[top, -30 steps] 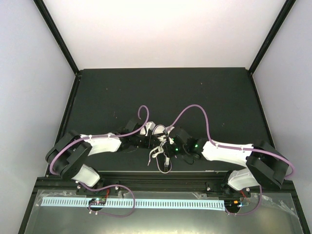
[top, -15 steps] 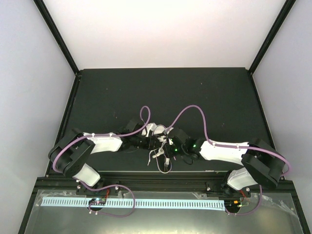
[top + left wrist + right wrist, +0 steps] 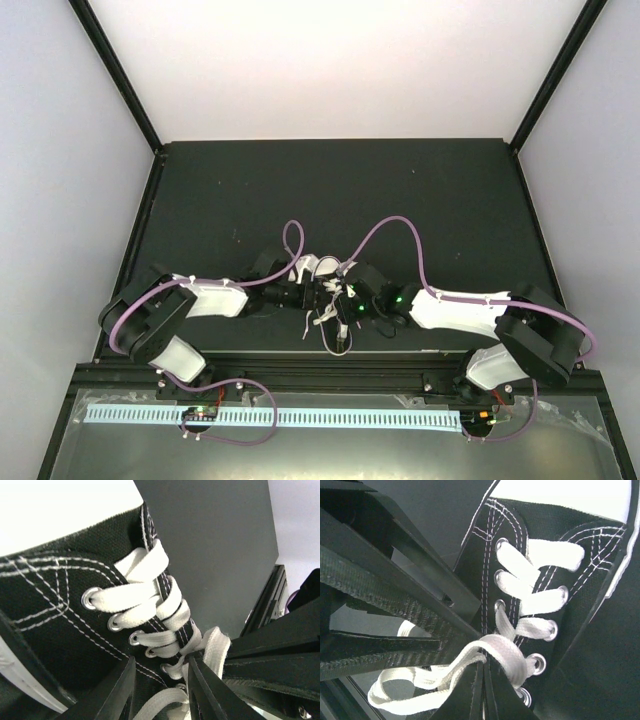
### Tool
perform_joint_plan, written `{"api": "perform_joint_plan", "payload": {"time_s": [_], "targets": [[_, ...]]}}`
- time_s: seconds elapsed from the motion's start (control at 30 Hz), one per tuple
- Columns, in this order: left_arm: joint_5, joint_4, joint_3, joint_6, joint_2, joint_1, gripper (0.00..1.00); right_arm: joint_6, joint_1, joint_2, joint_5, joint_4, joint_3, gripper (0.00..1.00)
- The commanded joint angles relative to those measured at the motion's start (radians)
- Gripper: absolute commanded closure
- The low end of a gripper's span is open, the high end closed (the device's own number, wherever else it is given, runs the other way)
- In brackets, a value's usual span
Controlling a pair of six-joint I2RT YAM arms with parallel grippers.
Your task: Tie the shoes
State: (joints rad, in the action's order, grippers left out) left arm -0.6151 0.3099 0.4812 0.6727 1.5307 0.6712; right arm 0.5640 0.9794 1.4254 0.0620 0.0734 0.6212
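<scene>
The black canvas shoe (image 3: 322, 268) with a white toe cap lies between my two grippers near the table's front edge. In the left wrist view its laced upper (image 3: 75, 625) fills the frame. My left gripper (image 3: 161, 662) stands partly open astride the lower eyelets, and a white lace (image 3: 160, 700) crosses between its fingers. In the right wrist view my right gripper (image 3: 484, 661) is shut, its tips pinching the white lace (image 3: 501, 652) where a wide band wraps over two thinner strands. Loose lace ends (image 3: 325, 318) trail toward the front edge.
Black rails run along the table's front edge (image 3: 320, 358), just in front of the trailing laces. Purple cables (image 3: 400, 222) arch over both arms. Both forearms lie low and close together around the shoe, and the left finger housing (image 3: 395, 580) crowds the right wrist view.
The left arm has edged slightly left over the shoe, and its jaws have parted a little. The right arm shifted slightly left early on and stays shut on the lace.
</scene>
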Motion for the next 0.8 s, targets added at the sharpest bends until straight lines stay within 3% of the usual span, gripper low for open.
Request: {"api": "perform_joint_plan", "payload": {"time_s": [0.0, 0.77], "targets": [[-0.078, 0.091, -0.021, 0.033, -0.017, 0.002, 0.7, 0.008, -0.005, 0.014, -0.039, 0.002, -0.017, 0.98], [-0.089, 0.146, -0.036, 0.049, -0.002, 0.004, 0.76, 0.011, -0.005, 0.009, -0.037, 0.001, -0.017, 0.98]]}}
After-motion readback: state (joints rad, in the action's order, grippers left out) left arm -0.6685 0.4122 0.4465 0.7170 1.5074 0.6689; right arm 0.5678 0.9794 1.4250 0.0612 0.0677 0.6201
